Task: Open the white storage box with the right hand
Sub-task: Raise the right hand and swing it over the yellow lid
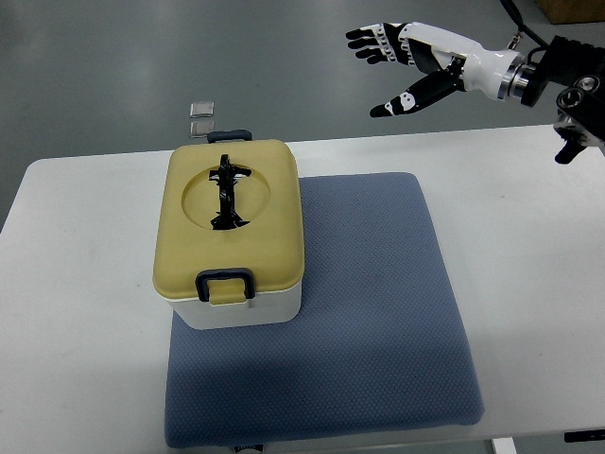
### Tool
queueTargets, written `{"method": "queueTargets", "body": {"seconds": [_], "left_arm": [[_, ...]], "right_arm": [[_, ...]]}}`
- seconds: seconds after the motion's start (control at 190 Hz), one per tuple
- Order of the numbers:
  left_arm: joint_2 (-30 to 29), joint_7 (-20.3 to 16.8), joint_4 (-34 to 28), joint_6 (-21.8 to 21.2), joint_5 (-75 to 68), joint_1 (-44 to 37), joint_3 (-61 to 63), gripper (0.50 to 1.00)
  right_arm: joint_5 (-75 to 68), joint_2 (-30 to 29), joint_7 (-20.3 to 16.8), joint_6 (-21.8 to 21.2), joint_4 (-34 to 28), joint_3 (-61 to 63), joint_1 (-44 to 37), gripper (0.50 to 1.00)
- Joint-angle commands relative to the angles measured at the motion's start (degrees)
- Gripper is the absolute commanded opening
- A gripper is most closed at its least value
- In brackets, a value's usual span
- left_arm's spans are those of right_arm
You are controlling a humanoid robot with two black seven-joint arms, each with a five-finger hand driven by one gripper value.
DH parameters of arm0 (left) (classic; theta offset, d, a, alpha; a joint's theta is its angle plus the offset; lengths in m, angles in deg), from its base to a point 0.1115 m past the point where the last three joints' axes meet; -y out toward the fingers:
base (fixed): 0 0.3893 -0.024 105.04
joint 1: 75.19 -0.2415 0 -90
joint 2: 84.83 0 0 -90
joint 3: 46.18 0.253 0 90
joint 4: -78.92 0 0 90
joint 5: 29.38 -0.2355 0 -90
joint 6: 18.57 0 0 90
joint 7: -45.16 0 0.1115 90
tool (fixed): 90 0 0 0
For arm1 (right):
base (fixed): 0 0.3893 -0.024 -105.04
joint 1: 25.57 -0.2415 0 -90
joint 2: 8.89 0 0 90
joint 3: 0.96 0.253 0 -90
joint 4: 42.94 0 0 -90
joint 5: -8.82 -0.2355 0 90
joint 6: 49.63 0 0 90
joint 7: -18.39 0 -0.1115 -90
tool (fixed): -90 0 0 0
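A white table [85, 378] fills most of the view, with grey floor [142, 57] beyond its far edge. A blue-grey mat [378, 322] lies on the table, running from close to the far edge down to the near edge. The box [232, 307] stands on the mat's far-left corner, partly overhanging onto the bare table. Its body is white; its lid [269, 227] is tan and sits closed on top. A dark handle [227, 192] lies folded flat in a round recess in the lid. A dark latch [225, 281] sits at the near edge of the lid, and another [226, 136] at the far edge.

The right hand [408, 66] hangs in the air beyond the far edge of the table, well apart from the box, its arm coming in from the right. Its fingers [369, 40] are spread open and hold nothing, with the thumb [402, 101] pointing toward the table.

Two small pale squares [201, 117] lie on the floor just beyond the box.
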Motion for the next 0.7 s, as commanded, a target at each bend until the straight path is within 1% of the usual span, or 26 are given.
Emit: {"method": "queueTargets", "body": {"seconds": [0.0, 0.047, 0.053, 0.105, 0.19, 0.295, 0.369, 0.469, 0.548, 0.653, 0.695], "left_arm": [[0.00, 0.00, -0.01, 0.00, 0.00, -0.08, -0.01, 1.000], [0.00, 0.00, -0.01, 0.00, 0.00, -0.08, -0.01, 1.000], [0.00, 0.00, 0.08, 0.00, 0.00, 0.01, -0.01, 1.000], [0.00, 0.00, 0.17, 0.00, 0.00, 0.01, -0.09, 1.000], [0.00, 0.00, 0.17, 0.00, 0.00, 0.01, -0.09, 1.000], [0.00, -0.08, 0.17, 0.00, 0.00, 0.10, -0.09, 1.000], [0.00, 0.00, 0.17, 0.00, 0.00, 0.10, -0.18, 1.000], [0.00, 0.00, 0.17, 0.08, 0.00, 0.10, -0.18, 1.000], [0.00, 0.00, 0.17, 0.00, 0.00, 0.10, -0.09, 1.000], [0.00, -0.08, 0.17, 0.00, 0.00, 0.10, -0.09, 1.000], [0.00, -0.08, 0.17, 0.08, 0.00, 0.10, -0.09, 1.000]], "right_arm": [[9.49, -0.02, 0.13, -3.91, -0.94, -1.52, -4.22, 0.919], [9.49, -0.02, 0.13, -3.91, -0.94, -1.52, -4.22, 0.919], [13.40, -0.72, 0.47, -5.13, -1.81, -2.21, -6.57, 0.919], [16.25, -0.99, 0.65, -5.93, -3.31, -2.92, -8.52, 0.919], [19.24, -1.60, 0.65, -6.11, -5.16, -5.82, -11.25, 0.919], [20.74, -4.41, 0.65, -6.02, -7.35, -10.92, -16.70, 0.919], [20.83, -7.40, 0.65, -6.02, -7.44, -13.91, -20.04, 0.919], [20.91, -9.77, 0.65, -6.02, -7.44, -16.54, -24.08, 0.919], [21.09, -11.09, 0.65, -5.93, -7.44, -17.95, -25.75, 0.917], [21.26, -15.05, 0.57, -6.02, -7.35, -18.74, -28.30, 0.917], [21.53, -15.67, 0.57, -6.02, -7.44, -19.53, -28.65, 0.917]]}}
